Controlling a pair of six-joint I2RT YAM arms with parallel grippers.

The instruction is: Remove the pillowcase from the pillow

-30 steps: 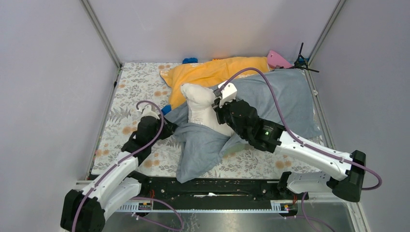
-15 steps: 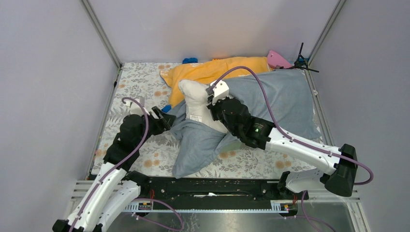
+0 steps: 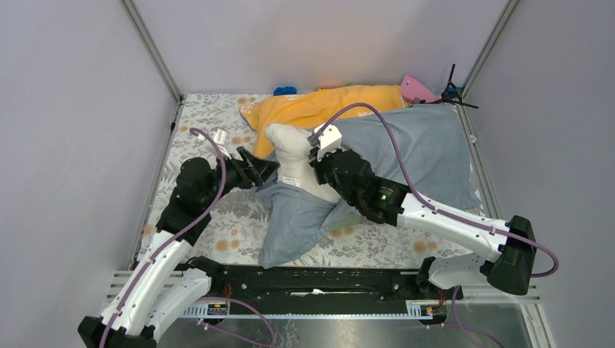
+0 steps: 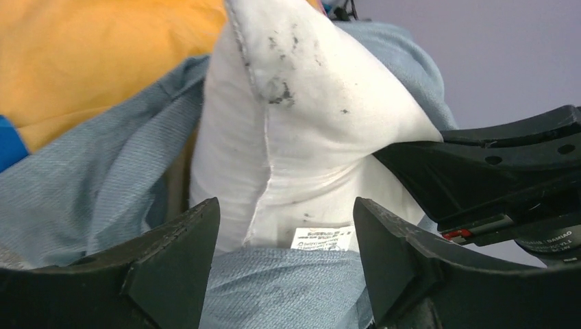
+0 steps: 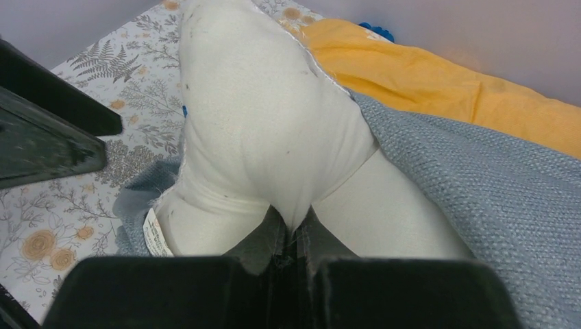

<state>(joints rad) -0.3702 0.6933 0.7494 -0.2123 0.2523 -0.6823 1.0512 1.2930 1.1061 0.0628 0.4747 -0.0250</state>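
While the right gripper (image 5: 294,236) is clamped on a fold of the white pillow (image 5: 253,116), the bare corner of that pillow rises just ahead of it, out of the grey-blue pillowcase (image 5: 479,199). The pillowcase covers the rest of the pillow to this gripper's right. The left gripper (image 4: 284,233) has its jaws wide apart and holds nothing. The pillow corner stands straight ahead of it, in line with the gap between the jaws. The pillow's small tag (image 4: 322,238) sits just above the bunched pillowcase edge that lies low in that gap. An orange cloth (image 3: 326,105) lies beyond both grippers, touching the pillowcase, on the flowered table cover (image 3: 203,123).
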